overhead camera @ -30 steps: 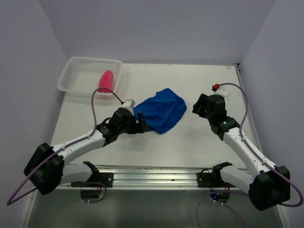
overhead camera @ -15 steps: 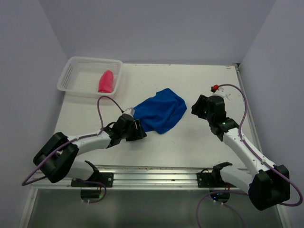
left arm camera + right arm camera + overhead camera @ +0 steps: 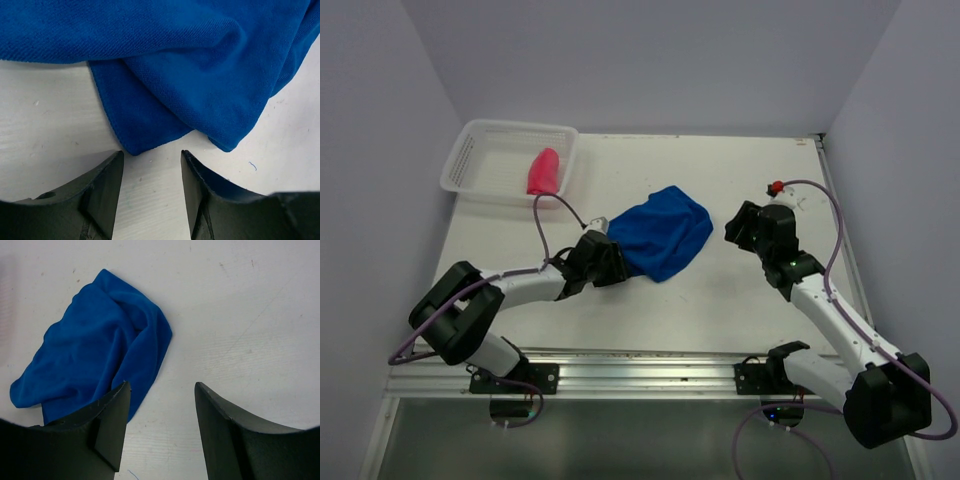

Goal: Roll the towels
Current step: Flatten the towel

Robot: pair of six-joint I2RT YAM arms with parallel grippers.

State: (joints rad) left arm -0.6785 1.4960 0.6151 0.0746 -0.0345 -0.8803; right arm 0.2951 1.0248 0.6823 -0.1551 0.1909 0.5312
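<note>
Blue towel [image 3: 200, 75] corner just ahead of gap between left fingers [image 3: 102, 192].

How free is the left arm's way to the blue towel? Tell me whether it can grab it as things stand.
Probably yes. The left claw is open, and a corner of the blue towel lies just ahead of it, with nothing in between.

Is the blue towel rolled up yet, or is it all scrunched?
Scrunched, not rolled. The blue towel lies in a loose, wrinkly heap on the table, with flaps folded over each other.
</note>
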